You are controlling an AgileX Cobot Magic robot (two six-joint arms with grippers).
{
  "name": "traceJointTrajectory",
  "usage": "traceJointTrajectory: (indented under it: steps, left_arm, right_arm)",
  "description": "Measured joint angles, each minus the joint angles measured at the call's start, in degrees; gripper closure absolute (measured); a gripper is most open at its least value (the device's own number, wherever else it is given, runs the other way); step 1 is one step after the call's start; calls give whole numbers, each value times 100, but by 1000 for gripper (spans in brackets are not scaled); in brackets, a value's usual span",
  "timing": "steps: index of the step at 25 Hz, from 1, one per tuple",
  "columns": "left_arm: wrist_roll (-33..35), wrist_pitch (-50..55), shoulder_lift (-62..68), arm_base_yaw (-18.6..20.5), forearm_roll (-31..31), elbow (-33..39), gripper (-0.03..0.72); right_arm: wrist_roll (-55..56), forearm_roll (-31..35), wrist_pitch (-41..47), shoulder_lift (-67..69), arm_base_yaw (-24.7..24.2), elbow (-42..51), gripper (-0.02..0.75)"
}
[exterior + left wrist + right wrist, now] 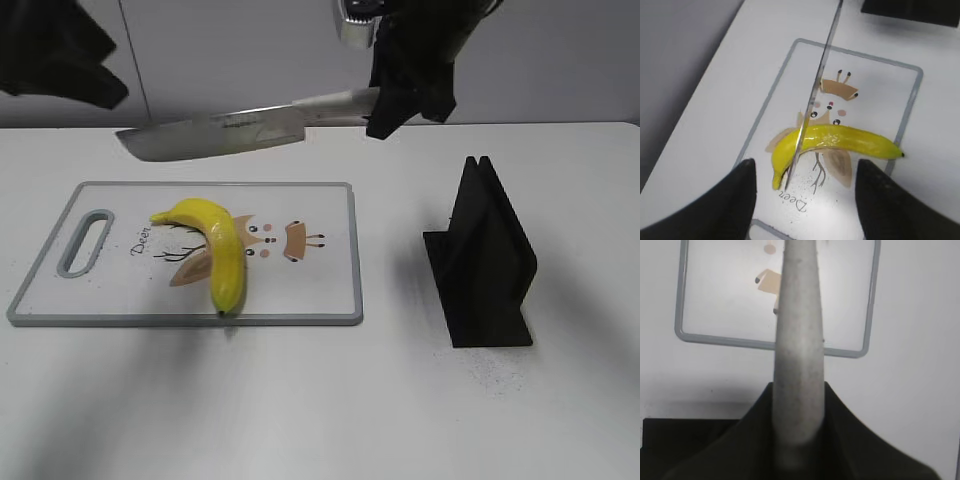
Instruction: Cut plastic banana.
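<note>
The plastic banana (224, 250) lies whole on the white cutting board (320, 290), dark tip toward the front edge. It also shows in the left wrist view (855, 140). My right gripper (400, 100) is shut on the grey handle (797, 355) of a knife. The steel blade (215, 133) points left and hangs in the air above the board's far side, clear of the banana. In the left wrist view the blade's thin edge (812, 95) crosses in line with the banana's stem end. My left gripper (806, 167) is open and empty above the board's handle end.
A black knife stand (485, 260) stands on the white table right of the board. The board (885, 100) has a grey rim, a deer drawing and a handle slot (88, 240) at its left end.
</note>
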Motion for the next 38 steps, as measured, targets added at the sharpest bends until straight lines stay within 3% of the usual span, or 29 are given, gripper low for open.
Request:
traceJointTrajectory:
  steps: [5,13,15,19,21,31,38]
  left_arm:
    - [123,-23,762,-468,352,-284,133]
    - [129,-407,1456,-493,573,-298,282]
    - [129,-540,1538,-493,580,-303,362]
    - [129,-617,1651,-493,582,-303,615]
    - [129,-617,1735,-499,576,-305,665]
    - [123,-707,2365,-499,798,-295,686]
    - [41,-1902,2902,-649,624,477,681]
  right_arm:
    - [-15,380,0,235,58,-28,576]
    - [-15,406,-3,281,58,-28,576]
    - [-21,411,-3,281,58,-28,576]
    - [-15,411,-43,286,58,-28,576]
    - [-16,391,-81,299,58,-28,576]
    - [77,474,-200,1099,58,-83,576]
    - [270,42,-203,1816,145,-139,565]
